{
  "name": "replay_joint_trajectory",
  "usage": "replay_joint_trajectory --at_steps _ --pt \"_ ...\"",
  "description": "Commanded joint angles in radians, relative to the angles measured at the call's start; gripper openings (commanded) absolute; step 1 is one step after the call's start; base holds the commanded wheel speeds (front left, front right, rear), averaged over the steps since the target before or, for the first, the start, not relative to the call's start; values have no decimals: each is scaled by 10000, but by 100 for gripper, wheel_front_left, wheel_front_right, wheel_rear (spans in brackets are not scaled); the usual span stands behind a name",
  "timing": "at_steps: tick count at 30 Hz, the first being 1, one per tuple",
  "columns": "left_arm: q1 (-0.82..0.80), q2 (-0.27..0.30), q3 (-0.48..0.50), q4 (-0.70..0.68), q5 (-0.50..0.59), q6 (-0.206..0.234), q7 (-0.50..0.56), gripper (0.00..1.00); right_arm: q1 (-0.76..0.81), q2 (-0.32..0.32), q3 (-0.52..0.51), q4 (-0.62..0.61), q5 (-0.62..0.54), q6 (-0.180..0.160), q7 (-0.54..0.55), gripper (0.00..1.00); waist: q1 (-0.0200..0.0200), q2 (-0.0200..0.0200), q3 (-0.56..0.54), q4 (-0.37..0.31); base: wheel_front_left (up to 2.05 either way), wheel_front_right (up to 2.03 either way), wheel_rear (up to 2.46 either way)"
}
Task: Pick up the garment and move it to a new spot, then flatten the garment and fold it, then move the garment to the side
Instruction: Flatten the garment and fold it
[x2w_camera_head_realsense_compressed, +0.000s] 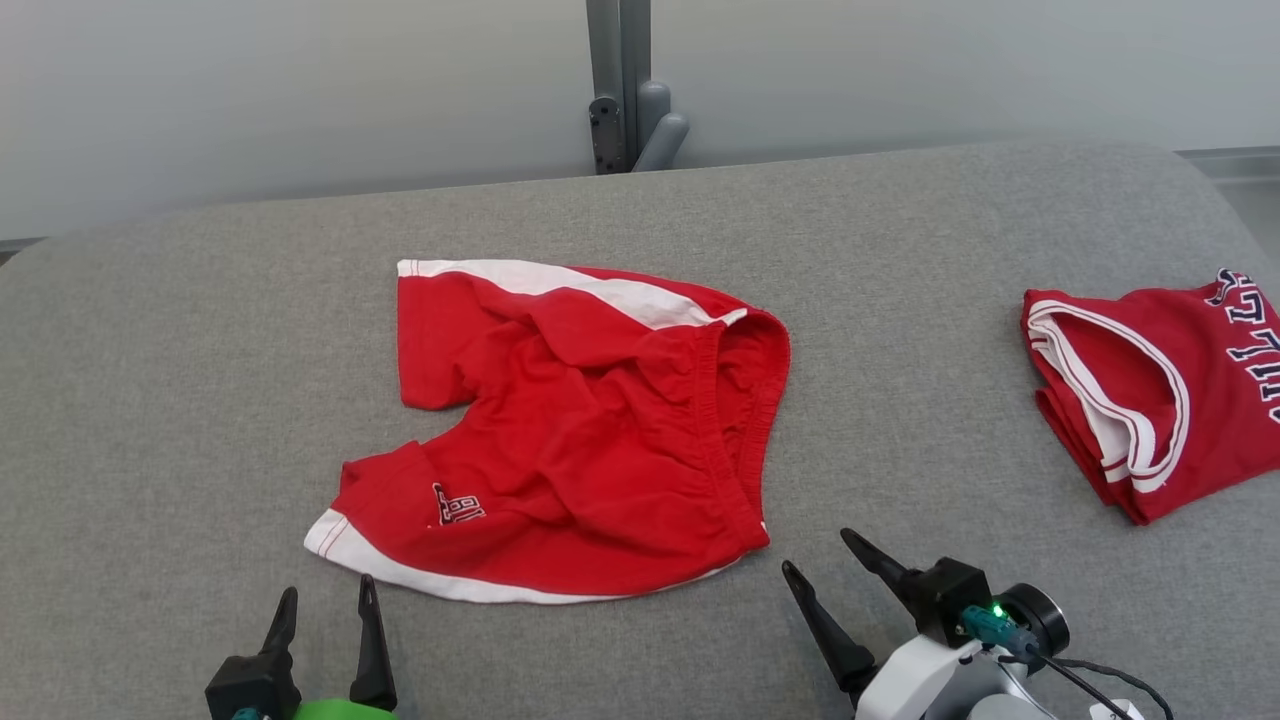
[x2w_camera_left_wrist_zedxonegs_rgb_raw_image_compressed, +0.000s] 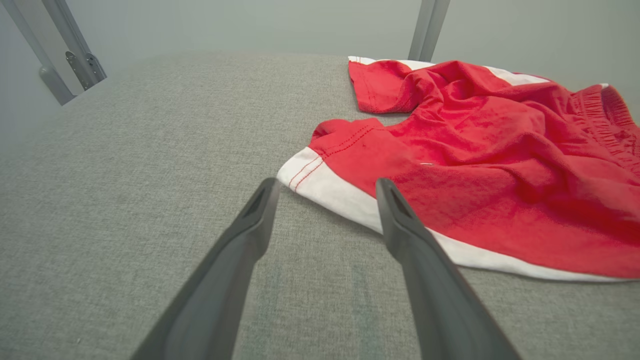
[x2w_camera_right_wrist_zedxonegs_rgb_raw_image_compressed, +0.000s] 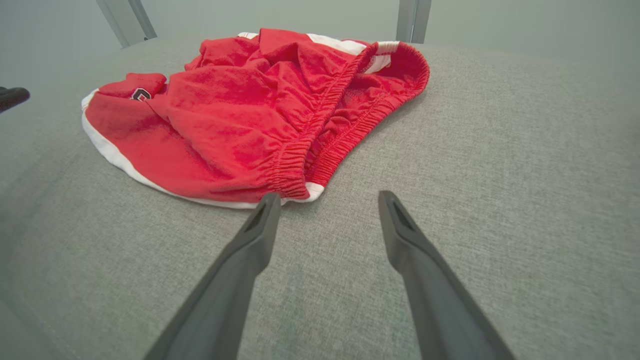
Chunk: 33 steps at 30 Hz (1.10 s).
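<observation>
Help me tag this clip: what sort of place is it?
Likely a lab bench for garment folding: grey cloth-covered table, bare wall with metal post, red shorts and a folded jersey.

Grey padded table (x2w_camera_head_realsense_compressed: 900, 250), pale wall (x2w_camera_head_realsense_compressed: 250, 90), metal post (x2w_camera_head_realsense_compressed: 620, 80).

The second red garment (x2w_camera_head_realsense_compressed: 1150, 400) at the right of the head view runs off the frame's right edge, so its dark lettering (x2w_camera_head_realsense_compressed: 1250, 315) is cut short and cannot be read. On the shorts (x2w_camera_head_realsense_compressed: 570, 420), the small emblem (x2w_camera_head_realsense_compressed: 457, 504) at lower left is creased and too small to read. In the left wrist view the shorts leave the right edge. The grey post (x2w_camera_head_realsense_compressed: 625, 85) at upper centre is cut by the top edge. A dark blurred shape (x2w_camera_right_wrist_zedxonegs_rgb_raw_image_compressed: 12, 97) at the right wrist view's left edge cannot be identified. The base of the left jaws drops below the head view's bottom edge.
</observation>
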<state>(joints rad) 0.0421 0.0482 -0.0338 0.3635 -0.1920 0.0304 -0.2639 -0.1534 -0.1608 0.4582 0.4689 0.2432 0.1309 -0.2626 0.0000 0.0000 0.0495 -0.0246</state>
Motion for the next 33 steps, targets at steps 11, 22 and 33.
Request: replay_joint_trajectory --at_steps 11,22,33 --pt "-879 50 -188 147 117 -183 5 100 -1168 -333 865 683 120 -6 -25 100 0 0 843 667 0 0 0" --pt "-1112 50 -234 237 56 -147 4 100 -1545 -566 1741 956 342 -6 -25 0 0 0 1026 777 0 0 0" --pt "-1667 49 292 691 463 -799 4 100 -1533 -857 1520 835 391 -6 -25 0 0 0 1261 641 0 0 0"
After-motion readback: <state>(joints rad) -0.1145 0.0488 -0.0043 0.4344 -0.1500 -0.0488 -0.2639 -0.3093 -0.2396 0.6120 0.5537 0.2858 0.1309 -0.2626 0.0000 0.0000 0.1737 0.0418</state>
